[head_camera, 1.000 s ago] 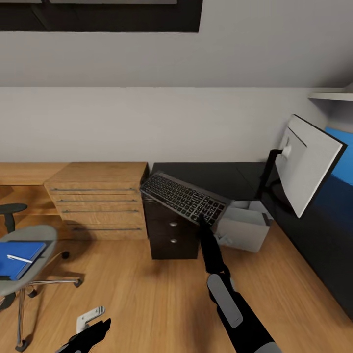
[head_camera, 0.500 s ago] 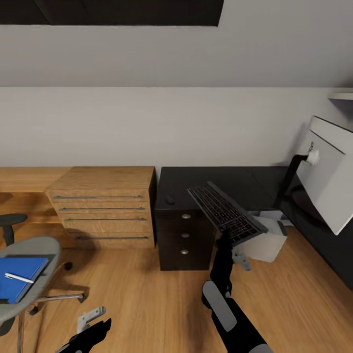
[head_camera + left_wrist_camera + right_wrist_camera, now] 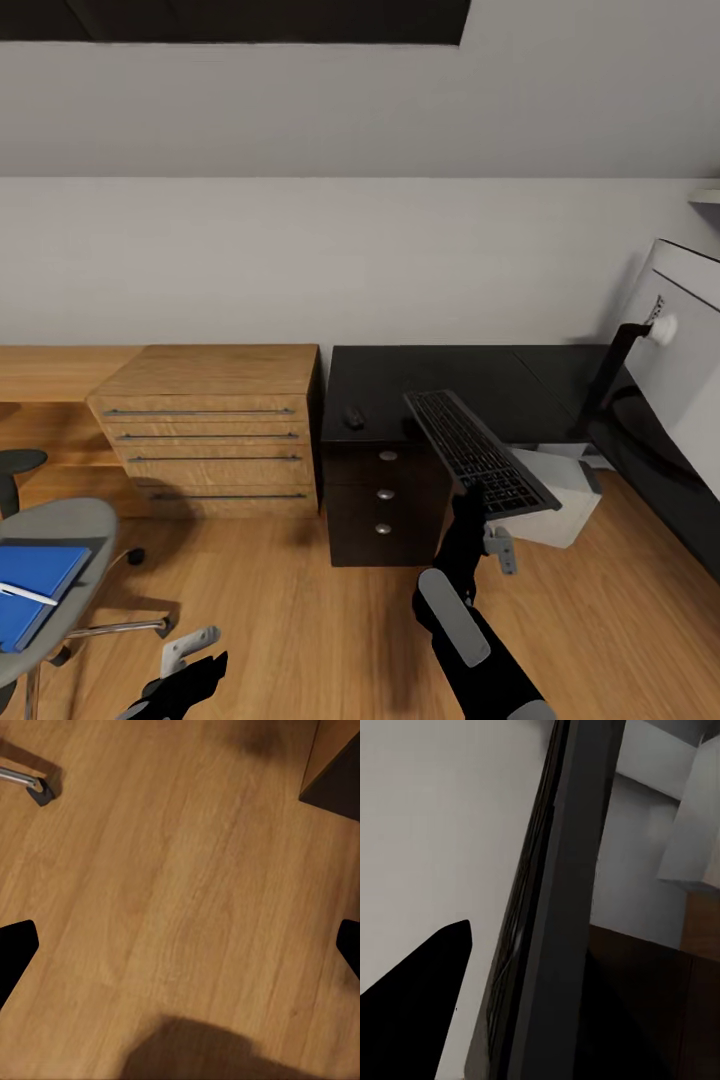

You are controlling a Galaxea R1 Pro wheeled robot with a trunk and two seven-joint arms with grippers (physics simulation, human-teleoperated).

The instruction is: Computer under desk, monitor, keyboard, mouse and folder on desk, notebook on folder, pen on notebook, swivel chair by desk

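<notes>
My right gripper [image 3: 470, 500] is shut on the near end of the keyboard [image 3: 478, 450], a slim dark board held tilted in the air in front of the black desk [image 3: 450, 372]. Its edge crosses the right wrist view as the keyboard [image 3: 562, 907] beside one finger [image 3: 416, 1009]. The mouse [image 3: 353, 416] lies on the desk's left corner. The monitor [image 3: 688, 372] stands at the right, grey back toward me. Under the desk sits the computer [image 3: 566, 496]. The swivel chair [image 3: 62, 528] at the left carries the folder [image 3: 30, 592] and pen [image 3: 26, 594]; the notebook is hidden. My left gripper [image 3: 180, 945] hangs open over the floor.
A light wooden cabinet [image 3: 215, 420] with drawers stands left of the desk's dark drawer unit [image 3: 385, 495]. Grey walls and a sloped ceiling close the back. Wood plank floor [image 3: 300, 610] spreads between the chair and the desk.
The view has shifted. The keyboard has swung right, off the desk's left corner, and turned lengthwise, uncovering the mouse. The left gripper has stayed put.
</notes>
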